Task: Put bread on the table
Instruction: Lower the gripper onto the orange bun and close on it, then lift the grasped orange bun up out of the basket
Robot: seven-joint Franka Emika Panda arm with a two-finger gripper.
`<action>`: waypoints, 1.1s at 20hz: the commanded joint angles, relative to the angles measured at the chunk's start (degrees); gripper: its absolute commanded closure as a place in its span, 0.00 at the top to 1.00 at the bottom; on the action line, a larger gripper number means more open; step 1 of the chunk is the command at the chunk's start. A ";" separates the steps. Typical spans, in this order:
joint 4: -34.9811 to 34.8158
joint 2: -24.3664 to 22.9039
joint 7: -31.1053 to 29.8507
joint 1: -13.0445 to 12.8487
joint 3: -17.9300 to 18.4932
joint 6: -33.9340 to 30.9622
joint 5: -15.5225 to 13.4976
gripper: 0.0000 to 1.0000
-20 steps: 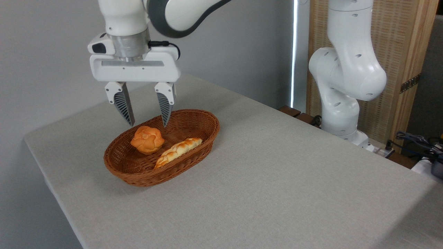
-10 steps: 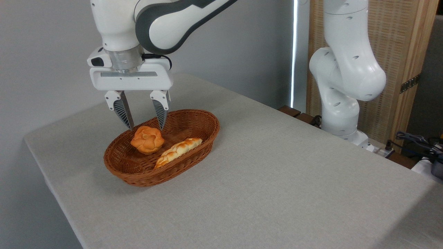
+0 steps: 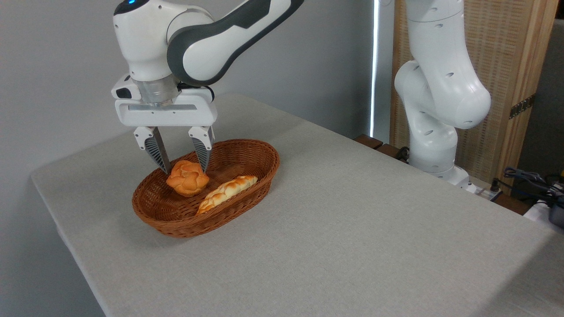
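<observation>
on the near part, the table point(image 3: 335, 229) is bare grey cloth with much free room. further back, the bread point(image 3: 187, 178) sits in the wicker basket point(image 3: 246, 187), just beside the braided loaf point(image 3: 227, 190). the gripper point(image 3: 185, 168) is spread around the bun's top. closing too high, it may slip off; one finger point(image 3: 157, 149) might catch the rim. behind is a grey wall point(image 3: 57, 66).

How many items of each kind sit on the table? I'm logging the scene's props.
Round knotted bun: 1
Long braided loaf: 1
Oval wicker basket: 1
Total: 3. Both breads lie inside the basket, which stands on the table.
</observation>
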 commanded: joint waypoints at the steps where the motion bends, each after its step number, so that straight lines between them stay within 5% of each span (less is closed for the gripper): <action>1: 0.01 0.43 -0.36 -0.96 0.31 1.49 0.22 1.00; 10: -0.07 1.57 0.08 -1.66 0.31 3.34 1.36 0.99; 13: -0.07 1.75 0.17 -1.66 0.22 3.95 3.21 0.59; 22: -0.07 1.66 0.25 -1.66 0.31 3.78 3.30 0.56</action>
